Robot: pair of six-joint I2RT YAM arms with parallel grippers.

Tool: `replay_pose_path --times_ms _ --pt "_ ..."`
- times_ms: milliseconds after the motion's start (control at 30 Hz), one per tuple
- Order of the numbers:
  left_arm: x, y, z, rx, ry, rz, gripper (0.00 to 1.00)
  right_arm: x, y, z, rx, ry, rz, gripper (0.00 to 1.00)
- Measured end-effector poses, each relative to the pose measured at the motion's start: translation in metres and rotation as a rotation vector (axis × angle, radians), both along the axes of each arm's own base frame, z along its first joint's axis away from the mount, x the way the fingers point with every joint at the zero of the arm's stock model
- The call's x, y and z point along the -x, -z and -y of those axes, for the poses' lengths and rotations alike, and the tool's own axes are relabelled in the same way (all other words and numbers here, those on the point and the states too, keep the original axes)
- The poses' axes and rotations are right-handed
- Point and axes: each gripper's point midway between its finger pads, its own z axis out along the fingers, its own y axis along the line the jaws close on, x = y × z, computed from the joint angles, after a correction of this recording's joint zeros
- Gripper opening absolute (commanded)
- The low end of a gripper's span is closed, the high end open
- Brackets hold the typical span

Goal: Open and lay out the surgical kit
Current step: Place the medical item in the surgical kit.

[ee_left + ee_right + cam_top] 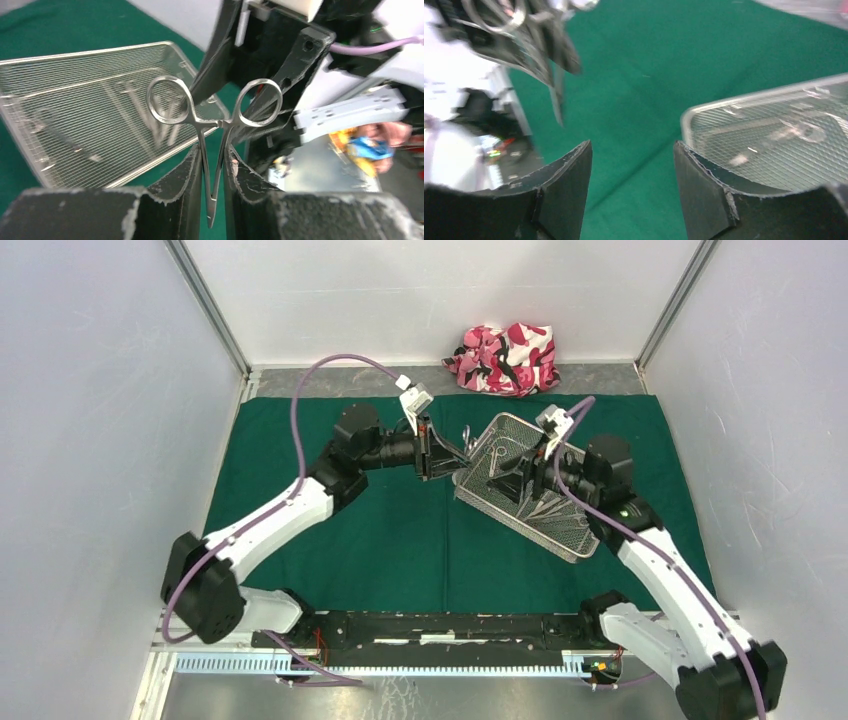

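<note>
Green drape (400, 540); tray (100, 50) contents blurred (left gripper (212, 160) pinches forceps (218, 121)).

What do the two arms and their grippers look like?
The left arm and right arm have white link shells, black joint housings, a lilac cable looped along each and a white camera mount at the wrist. The left gripper and right gripper have black tapered fingers with chipped pale edges.
</note>
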Motion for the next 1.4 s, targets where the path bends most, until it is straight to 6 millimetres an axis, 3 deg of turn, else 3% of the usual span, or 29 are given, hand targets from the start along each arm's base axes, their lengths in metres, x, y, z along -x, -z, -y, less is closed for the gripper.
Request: replay_pose_path --times_ms 133,233,333,433,533,733,933,1200,1300,1400 --pt "-0.001 0.011 -0.022 -0.202 -0.089 0.119 0.02 -0.004 0.002 0.039 0.142 0.209 0.105 0.71" --pt "0.005 0.044 -0.042 -0.386 -0.135 0.133 0.02 0.000 -0.012 0.070 0.200 0.350 0.228 0.73" --pt "0.000 0.076 -0.064 -0.550 -0.222 0.119 0.02 0.008 -0.022 0.088 0.210 0.427 0.315 0.74" --pt "-0.024 0.090 -0.089 -0.655 -0.431 0.073 0.02 0.013 -0.020 0.093 0.215 0.447 0.344 0.74" --pt "-0.060 0.097 -0.130 -0.713 -0.801 -0.118 0.02 0.013 -0.010 0.093 0.226 0.443 0.327 0.74" --pt "-0.131 0.103 -0.202 -0.518 -1.433 -0.626 0.02 0.017 -0.003 0.089 0.239 0.428 0.315 0.74" --pt "-0.191 0.138 -0.237 -0.236 -1.832 -1.034 0.02 0.019 -0.005 0.086 0.236 0.423 0.324 0.74" --pt "-0.279 0.205 -0.265 -0.024 -2.096 -1.292 0.02 0.020 -0.007 0.097 0.247 0.476 0.338 0.75" --pt "-0.292 0.223 -0.277 -0.001 -2.148 -1.330 0.02 0.020 -0.008 0.101 0.255 0.495 0.352 0.75" --pt "-0.292 0.235 -0.290 -0.014 -2.177 -1.359 0.02 0.019 -0.006 0.104 0.267 0.510 0.356 0.75"
